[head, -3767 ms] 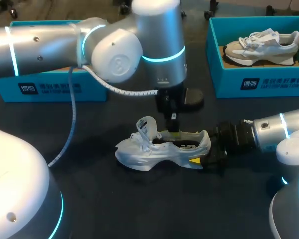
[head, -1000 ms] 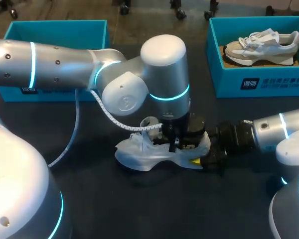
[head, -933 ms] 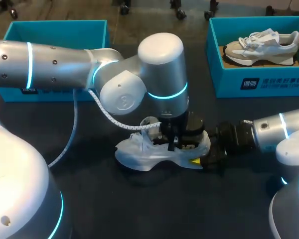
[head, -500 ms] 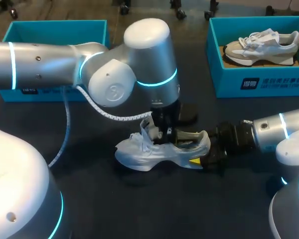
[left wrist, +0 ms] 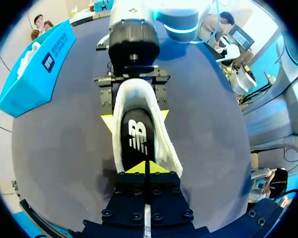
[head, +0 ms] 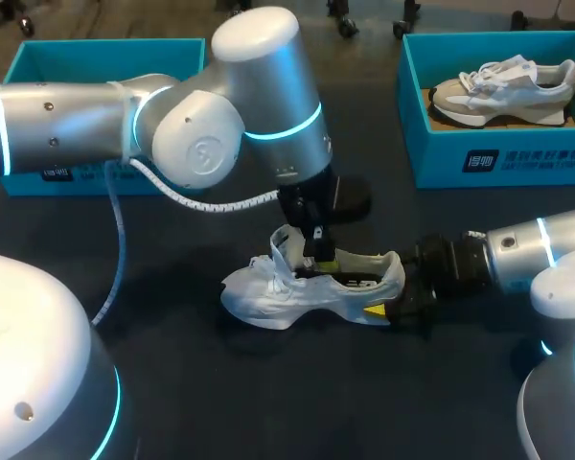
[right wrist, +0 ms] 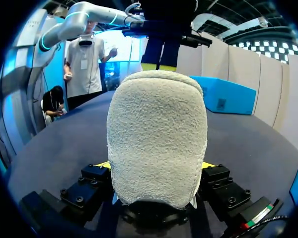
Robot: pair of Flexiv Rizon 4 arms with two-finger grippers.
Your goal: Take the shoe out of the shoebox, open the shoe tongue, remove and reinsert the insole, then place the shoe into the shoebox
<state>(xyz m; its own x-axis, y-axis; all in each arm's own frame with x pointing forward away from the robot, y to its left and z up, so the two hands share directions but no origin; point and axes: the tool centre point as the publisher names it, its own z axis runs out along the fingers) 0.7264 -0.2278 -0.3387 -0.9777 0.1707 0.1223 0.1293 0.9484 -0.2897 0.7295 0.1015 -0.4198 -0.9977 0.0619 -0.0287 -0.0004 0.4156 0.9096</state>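
Our right gripper [head: 388, 307] is clamped on the heel of the white shoe [head: 297, 287], with 1 finger on each side of it. The shoe sits on the dark table [head: 220, 402], and we think this hold is there so it cannot slide or tip while we work inside it. Our left gripper [left wrist: 145, 168] hangs over the open top of the shoe and points down into it. Its 2 fingers are pressed together, with no gap between the yellow tips. Just ahead of those tips lies the black insole [left wrist: 135, 139], flat in the shoe and running toward the heel. We cannot tell if the tips pinch its near edge or only touch it. The tongue [head: 286, 244] stands up just beside the left fingers, which leaves the hole wide for them. We judge that the insole step is the one in hand. The blue shoebox [head: 105, 46] stands well apart, behind the left arm, ready for the shoe at the end.
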